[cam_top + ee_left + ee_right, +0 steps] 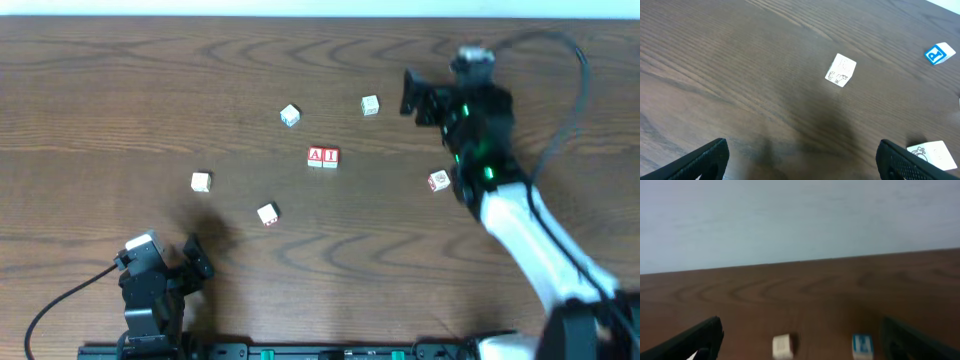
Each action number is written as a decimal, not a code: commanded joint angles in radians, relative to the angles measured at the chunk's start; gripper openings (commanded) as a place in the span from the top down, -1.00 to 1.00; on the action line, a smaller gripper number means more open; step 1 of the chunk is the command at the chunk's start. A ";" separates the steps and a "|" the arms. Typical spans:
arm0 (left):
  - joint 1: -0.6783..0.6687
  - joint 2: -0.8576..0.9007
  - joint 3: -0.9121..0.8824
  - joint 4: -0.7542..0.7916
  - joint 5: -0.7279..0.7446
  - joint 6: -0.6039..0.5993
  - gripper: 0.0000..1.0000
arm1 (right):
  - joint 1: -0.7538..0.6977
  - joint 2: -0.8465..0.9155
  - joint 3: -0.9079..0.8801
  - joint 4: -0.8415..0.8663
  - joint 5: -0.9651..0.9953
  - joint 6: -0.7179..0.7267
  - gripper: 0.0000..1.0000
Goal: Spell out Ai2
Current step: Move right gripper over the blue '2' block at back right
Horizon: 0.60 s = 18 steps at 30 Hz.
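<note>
Two red-lettered blocks, A (316,156) and I (330,156), sit side by side at mid-table. Loose letter blocks lie around them: two with blue print (290,116), one (370,105), one with red print (439,180), one (201,181) and one (267,214). My left gripper (195,258) (802,167) is open and empty near the front left. Its wrist view shows a white block (841,70), a blue-printed block (940,53) and another block (932,155). My right gripper (410,95) (802,350) is open and empty at the back right, above the table. Ahead of it lie a white block (782,346) and a blue-printed block (861,346).
The wooden table (120,90) ends at a pale wall along the back (800,215). The right arm's white link (530,240) and its cable (575,70) cross the right side. The left arm's base and cable (60,305) are at the front left.
</note>
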 commanded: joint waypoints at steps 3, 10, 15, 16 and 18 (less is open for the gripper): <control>0.006 -0.006 -0.011 -0.001 0.000 0.008 -0.91 | -0.045 0.203 0.275 -0.122 0.002 -0.041 -0.99; 0.006 -0.006 -0.011 -0.001 0.000 0.008 -0.91 | -0.086 0.483 0.668 -0.379 0.002 -0.041 -0.98; 0.006 -0.006 -0.011 -0.001 0.000 0.008 -0.91 | -0.108 0.647 0.915 -0.668 0.000 -0.040 -0.98; 0.006 -0.006 -0.011 -0.001 0.000 0.008 -0.91 | -0.111 0.665 0.936 -0.707 -0.006 -0.040 -0.98; 0.006 -0.006 -0.011 -0.001 0.000 0.008 -0.91 | -0.117 0.682 0.945 -0.753 -0.006 -0.040 -0.98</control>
